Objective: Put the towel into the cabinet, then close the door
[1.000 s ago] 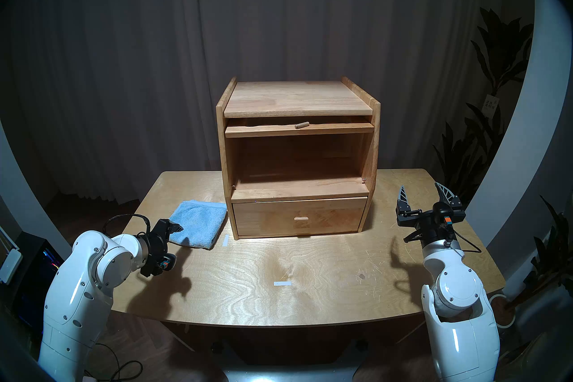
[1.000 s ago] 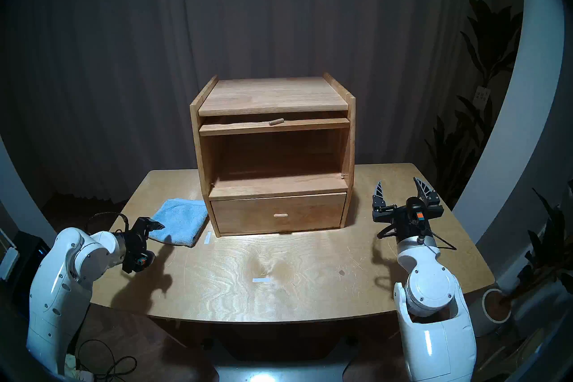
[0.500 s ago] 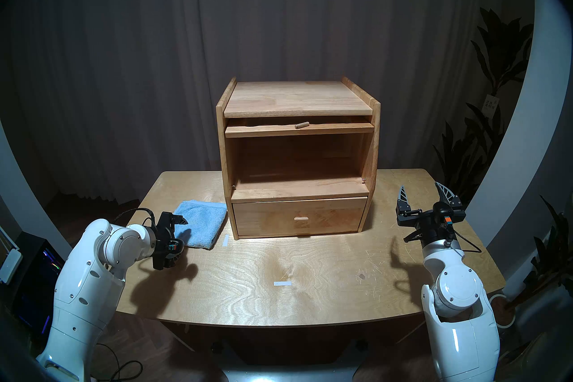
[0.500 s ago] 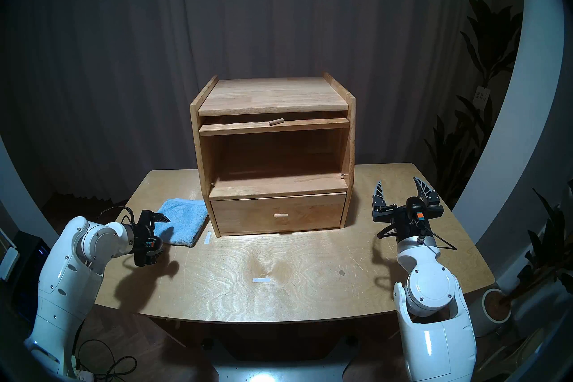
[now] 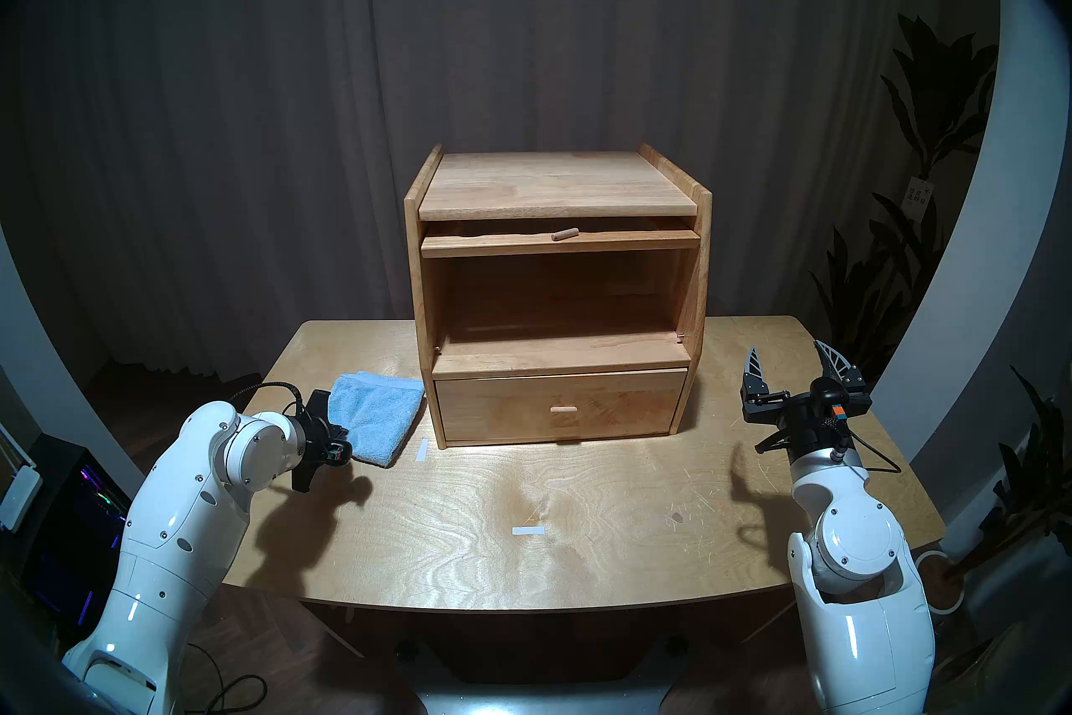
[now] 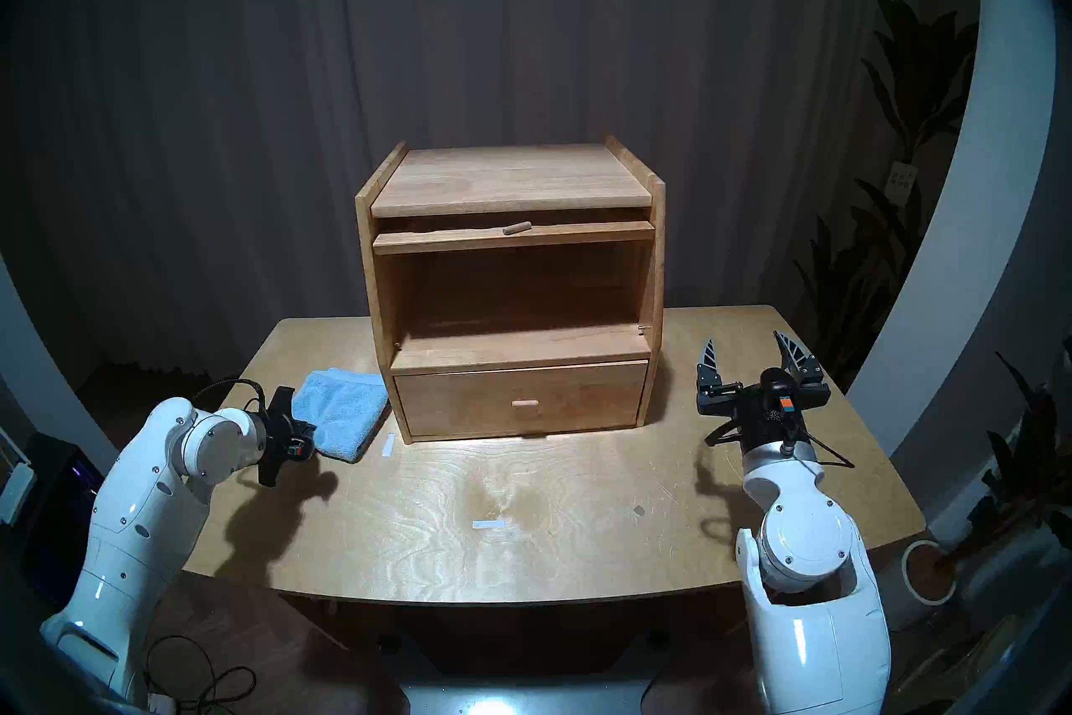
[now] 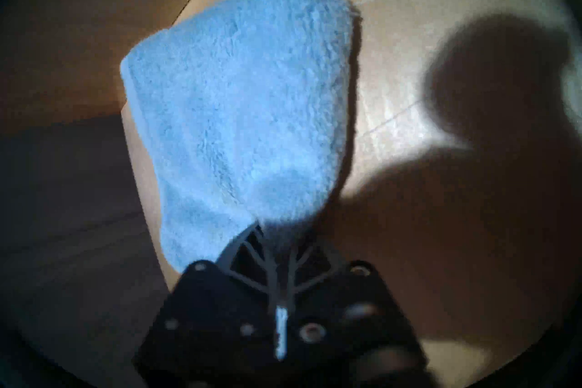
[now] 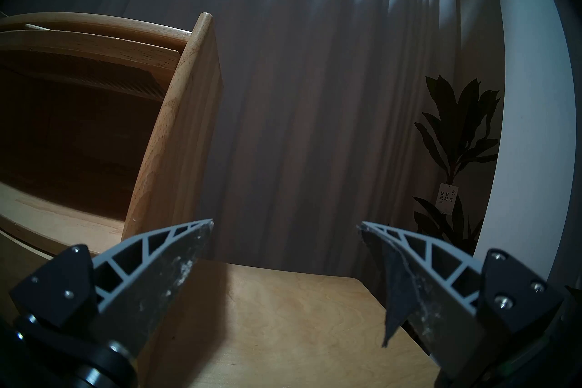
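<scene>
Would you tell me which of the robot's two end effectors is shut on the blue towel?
The left end effector: its fingers are pinched together on the near edge of the towel. The right end effector is spread wide, empty, beside the cabinet.

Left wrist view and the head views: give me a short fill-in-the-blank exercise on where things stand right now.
1. The left gripper is shut on a corner of the fluffy light-blue ____.
2. The light-wood tabletop cabinet has its large upper compartment standing ____.
3. The right gripper holds ____; its fingers are spread.
4. The plain drawer front below the compartment is ____.

Missing words: towel; open; nothing; closed
</scene>
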Controlling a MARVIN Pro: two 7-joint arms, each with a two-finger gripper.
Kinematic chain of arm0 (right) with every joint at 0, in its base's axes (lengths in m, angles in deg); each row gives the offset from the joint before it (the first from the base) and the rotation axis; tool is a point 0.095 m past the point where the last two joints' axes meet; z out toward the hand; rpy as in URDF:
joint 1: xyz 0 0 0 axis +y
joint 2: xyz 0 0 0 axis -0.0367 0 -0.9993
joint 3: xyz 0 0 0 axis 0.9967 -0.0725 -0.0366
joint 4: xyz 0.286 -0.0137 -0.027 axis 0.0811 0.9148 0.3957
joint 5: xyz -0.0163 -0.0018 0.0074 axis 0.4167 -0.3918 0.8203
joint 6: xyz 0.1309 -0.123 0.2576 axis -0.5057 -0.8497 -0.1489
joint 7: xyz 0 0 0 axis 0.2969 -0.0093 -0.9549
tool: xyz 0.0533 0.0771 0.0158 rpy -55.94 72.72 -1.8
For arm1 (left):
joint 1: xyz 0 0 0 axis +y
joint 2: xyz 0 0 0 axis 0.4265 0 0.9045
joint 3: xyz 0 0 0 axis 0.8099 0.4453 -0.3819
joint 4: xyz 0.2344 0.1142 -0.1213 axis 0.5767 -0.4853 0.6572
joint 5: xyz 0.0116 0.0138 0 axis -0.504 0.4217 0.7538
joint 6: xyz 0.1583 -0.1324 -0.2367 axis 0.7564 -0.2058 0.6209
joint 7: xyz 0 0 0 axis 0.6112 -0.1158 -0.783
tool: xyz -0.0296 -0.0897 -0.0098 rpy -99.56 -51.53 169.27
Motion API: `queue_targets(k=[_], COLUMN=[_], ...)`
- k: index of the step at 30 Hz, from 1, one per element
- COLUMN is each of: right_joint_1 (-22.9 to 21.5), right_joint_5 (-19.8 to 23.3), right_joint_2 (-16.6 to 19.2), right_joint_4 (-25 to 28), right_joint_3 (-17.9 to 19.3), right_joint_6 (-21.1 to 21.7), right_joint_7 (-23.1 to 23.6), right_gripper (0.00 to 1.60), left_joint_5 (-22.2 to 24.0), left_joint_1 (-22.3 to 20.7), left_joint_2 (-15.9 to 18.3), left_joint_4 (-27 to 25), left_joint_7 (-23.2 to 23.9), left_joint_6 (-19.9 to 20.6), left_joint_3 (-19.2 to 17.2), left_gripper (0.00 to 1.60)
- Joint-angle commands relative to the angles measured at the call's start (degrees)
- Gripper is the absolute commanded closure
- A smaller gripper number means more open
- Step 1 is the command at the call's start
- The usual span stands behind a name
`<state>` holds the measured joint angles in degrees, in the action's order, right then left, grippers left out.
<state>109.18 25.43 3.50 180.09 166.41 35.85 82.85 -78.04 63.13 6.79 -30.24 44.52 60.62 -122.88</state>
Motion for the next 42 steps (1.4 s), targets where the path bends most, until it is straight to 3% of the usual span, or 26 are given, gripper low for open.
queue_targets(k=[1, 2, 6, 7, 8, 12, 25, 32, 42], right_joint_1=[-0.06, -0.08, -0.20, -0.21, -0.25, -0.35, -0.50, -0.59, -0.72], right_joint_5=[-0.03, -0.03, -0.02, -0.01, -0.01, -0.01, -0.01, -0.01, -0.01], right_joint_2=[-0.11, -0.11, -0.08, -0.07, -0.06, -0.04, -0.01, 0.00, 0.00], right_joint_4=[1.47, 1.44, 1.24, 1.21, 1.13, 0.91, 0.37, 0.04, -0.33], right_joint_3=[-0.10, -0.10, -0.09, -0.09, -0.09, -0.08, -0.05, -0.04, -0.04], right_joint_6=[-0.17, -0.19, -0.27, -0.28, -0.28, -0.28, -0.26, -0.27, -0.30], right_joint_7=[-0.09, -0.09, -0.05, -0.04, -0.03, -0.01, 0.03, 0.04, 0.04], right_gripper=[0.00, 0.00, 0.00, 0.00, 0.00, 0.00, 0.00, 0.00, 0.00], left_joint_5=[3.60, 4.33, 5.68, 6.38, 9.09, 13.79, 31.98, 42.02, 55.42], left_joint_1=[2.32, 4.11, 6.31, 7.10, 6.95, 9.44, 14.52, 16.70, 18.83], left_joint_2=[0.14, -0.07, -2.88, -3.29, -4.86, -8.58, -16.36, -19.58, -23.79], left_joint_4=[-0.08, -1.24, -4.54, -5.01, -5.43, -8.47, -17.84, -22.54, -30.30], left_joint_7=[-2.23, -5.36, -7.87, -10.29, -9.39, -13.91, -18.67, -18.09, -16.68], left_joint_6=[-3.04, -3.79, -4.95, -5.23, -4.35, -4.62, -6.93, -8.46, -10.31], left_joint_3=[-2.24, -3.82, -8.85, -9.57, -10.69, -13.32, -21.13, -22.49, -18.61], left_gripper=[1.60, 1.60, 1.60, 1.60, 1.60, 1.60, 1.60, 1.60, 1.60])
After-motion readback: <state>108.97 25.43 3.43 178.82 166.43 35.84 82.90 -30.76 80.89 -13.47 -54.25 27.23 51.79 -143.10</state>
